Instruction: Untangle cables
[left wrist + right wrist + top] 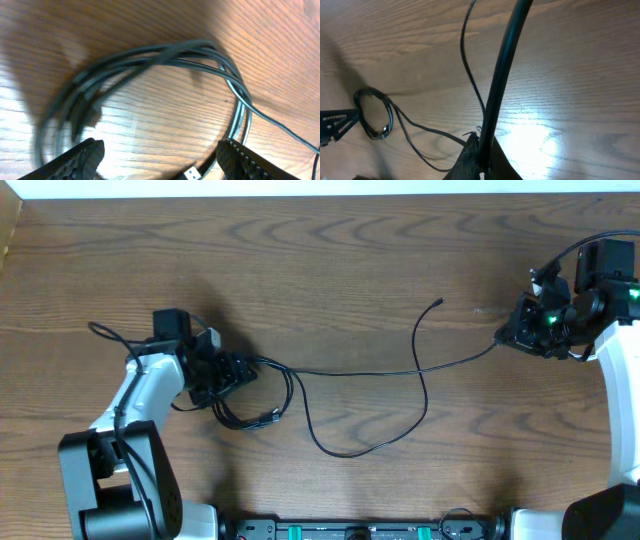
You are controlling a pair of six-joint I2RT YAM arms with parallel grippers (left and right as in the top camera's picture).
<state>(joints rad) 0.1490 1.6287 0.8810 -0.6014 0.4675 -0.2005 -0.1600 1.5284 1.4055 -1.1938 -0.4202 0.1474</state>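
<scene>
Several thin black cables lie looped in a coil (262, 395) at the left of the wooden table. One long black cable (370, 370) runs from the coil across to the right, and a loose end (440, 302) points up mid-table. My left gripper (235, 375) hovers at the coil's left side. In the left wrist view it (162, 160) stands open over the coil (165, 55), with a USB plug (191, 174) between the fingers and nothing gripped. My right gripper (510, 332) is shut on the long cable's right end; its fingers (470, 162) are pinched on a black cable (502, 65).
The table's far edge (320, 194) runs along the top. A thicker black cord (105, 335) hangs off the left arm. A rail with the arm bases (350, 530) lines the near edge. The coil (372, 115) shows far left in the right wrist view.
</scene>
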